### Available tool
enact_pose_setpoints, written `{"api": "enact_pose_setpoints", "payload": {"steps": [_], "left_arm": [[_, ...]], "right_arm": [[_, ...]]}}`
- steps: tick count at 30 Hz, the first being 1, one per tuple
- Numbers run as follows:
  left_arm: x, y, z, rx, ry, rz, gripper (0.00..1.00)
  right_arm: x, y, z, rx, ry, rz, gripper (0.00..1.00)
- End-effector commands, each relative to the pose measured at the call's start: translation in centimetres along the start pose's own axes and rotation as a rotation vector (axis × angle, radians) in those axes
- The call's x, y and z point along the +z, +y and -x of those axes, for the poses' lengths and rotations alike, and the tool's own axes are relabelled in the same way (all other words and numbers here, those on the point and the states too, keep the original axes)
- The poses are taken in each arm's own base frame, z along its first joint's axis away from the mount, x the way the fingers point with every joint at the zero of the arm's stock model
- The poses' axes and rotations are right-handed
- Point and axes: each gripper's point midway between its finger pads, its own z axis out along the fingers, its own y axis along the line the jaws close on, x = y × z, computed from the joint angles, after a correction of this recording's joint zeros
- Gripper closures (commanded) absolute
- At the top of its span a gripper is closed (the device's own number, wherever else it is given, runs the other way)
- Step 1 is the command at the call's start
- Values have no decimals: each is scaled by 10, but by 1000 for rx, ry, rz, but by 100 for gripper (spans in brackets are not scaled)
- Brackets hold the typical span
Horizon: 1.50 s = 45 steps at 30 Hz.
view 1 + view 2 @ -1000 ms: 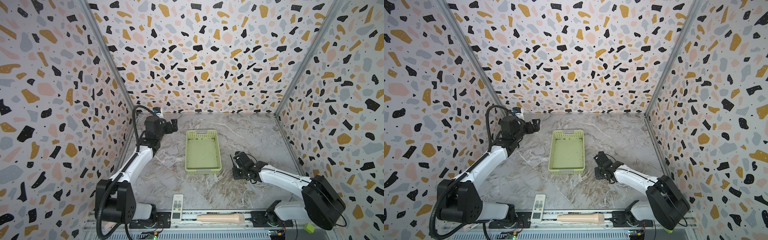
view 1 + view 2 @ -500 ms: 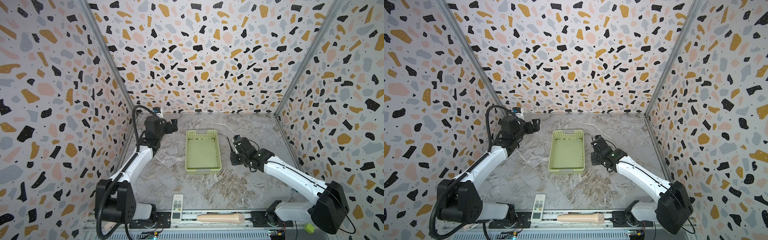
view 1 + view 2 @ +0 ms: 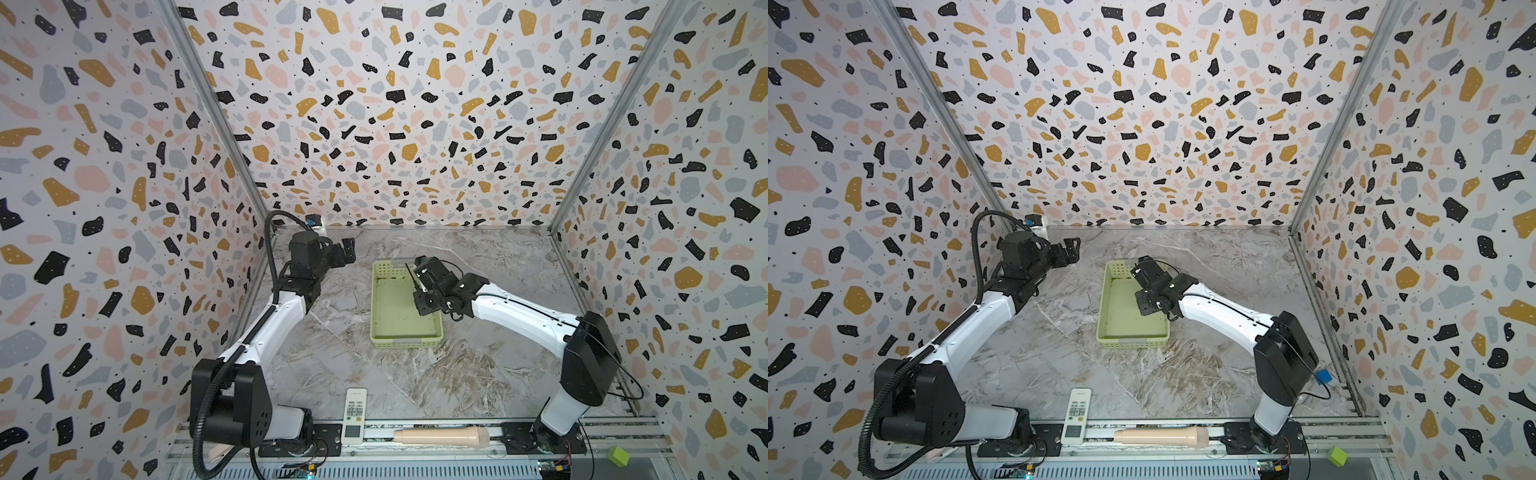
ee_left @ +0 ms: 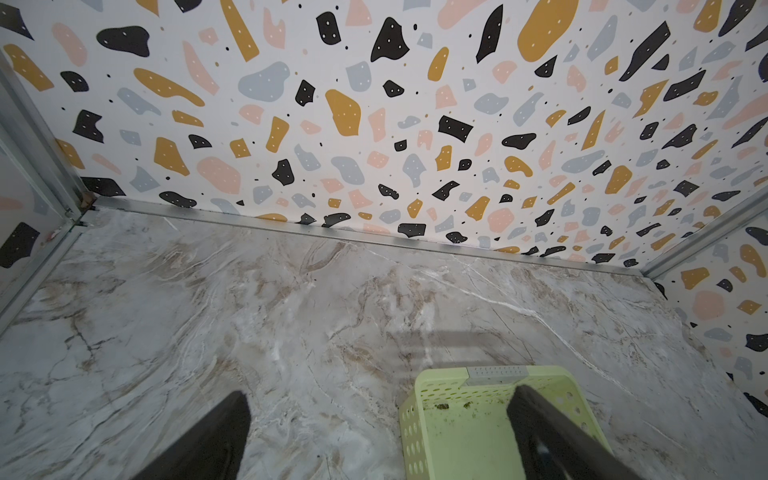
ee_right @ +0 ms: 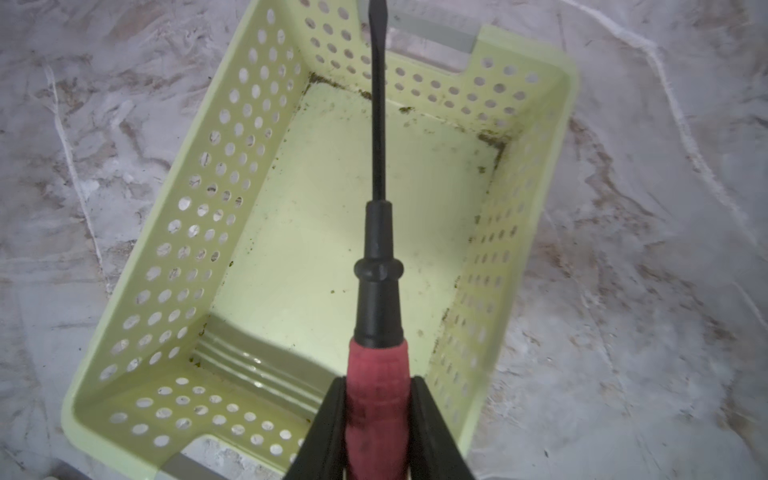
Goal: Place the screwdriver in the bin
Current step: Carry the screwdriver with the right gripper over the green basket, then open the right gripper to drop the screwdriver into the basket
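Observation:
The screwdriver (image 5: 376, 291) has a red handle, a black collar and a thin dark shaft. My right gripper (image 5: 377, 382) is shut on the red handle. It holds the tool above the inside of the pale yellow-green bin (image 5: 187, 232), shaft pointing toward the bin's far end. In both top views the right gripper (image 3: 419, 278) (image 3: 1140, 274) hovers over the right side of the bin (image 3: 405, 343) (image 3: 1131, 341), and the thin shaft (image 3: 411, 274) sticks out of it. My left gripper (image 3: 347, 249) (image 4: 378, 436) stands open and empty, up and to the left of the bin (image 4: 415, 415).
A white remote (image 3: 354, 415) lies at the table's front edge. A beige cylinder (image 3: 440, 437) rests on the front rail, and a small green cube (image 3: 618, 456) sits at the front right. Patterned walls enclose the table on three sides.
My right arm has lifted from the table right of the bin and swung left and back, carrying the screwdriver over the bin. The left arm has not moved.

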Motion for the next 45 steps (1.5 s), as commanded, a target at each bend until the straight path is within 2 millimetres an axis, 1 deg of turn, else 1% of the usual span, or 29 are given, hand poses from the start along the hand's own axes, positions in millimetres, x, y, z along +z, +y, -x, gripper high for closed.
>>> {"api": "enact_pose_setpoints", "payload": {"steps": [1, 4, 7, 11, 16, 24, 28, 40, 45], "left_arm": [[-2, -7, 23, 14, -41, -18, 1], [0, -7, 20, 15, -26, -16, 1], [1, -6, 20, 16, -22, -14, 1], [2, -6, 20, 15, -14, -15, 0], [1, -6, 20, 14, -15, -15, 1], [1, -3, 22, 11, -18, -11, 1], [0, -4, 23, 10, -21, -12, 0], [-1, -2, 25, 1, -24, -16, 1], [-2, 0, 26, -2, -27, -14, 1]], "right_arm": [[6, 17, 12, -20, -20, 50, 80], [30, 24, 6, -28, 20, 62, 80], [47, 28, 1, -34, 49, 67, 80], [64, 29, -6, -42, 73, 65, 79], [77, 27, -14, -44, 94, 54, 79], [89, 27, -20, -42, 113, 56, 76], [92, 23, -23, -40, 122, 47, 75], [92, 21, -23, -36, 123, 40, 68], [83, 20, -15, -39, 103, 33, 67]]}}
